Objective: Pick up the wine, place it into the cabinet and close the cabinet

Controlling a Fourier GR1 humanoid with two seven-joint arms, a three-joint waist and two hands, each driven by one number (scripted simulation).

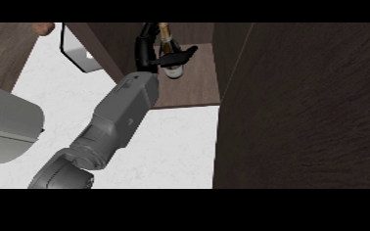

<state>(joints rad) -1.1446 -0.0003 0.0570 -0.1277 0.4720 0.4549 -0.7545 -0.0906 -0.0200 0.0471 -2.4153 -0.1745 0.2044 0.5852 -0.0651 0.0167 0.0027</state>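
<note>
Hand [153, 54]: black, at the end of a grey forearm [123, 115] rising from the lower left of the view; which arm cannot be told from this view alone, taken as the left.
Fingers [145, 41]: curled round the wine bottle, thumb [180, 56] stretched out to the right across the bottle's lower part.
Wine bottle [170, 41]: inside the cabinet, near the shelf's back left corner, upright or close to it, base just above or on the shelf; contact cannot be told.
Cabinet [195, 85]: dark brown wood, open; the bare shelf board reaches forward to its front edge, with nothing else seen on it.
Cabinet door [296, 112]: swung open, filling the right side of the view.
Counter [180, 147]: white, speckled, below the shelf's front edge.
Other items: grey rounded object [18, 127] at the counter's left edge; pale panel [76, 51] near the back left.
Other hand: out of sight.
</note>
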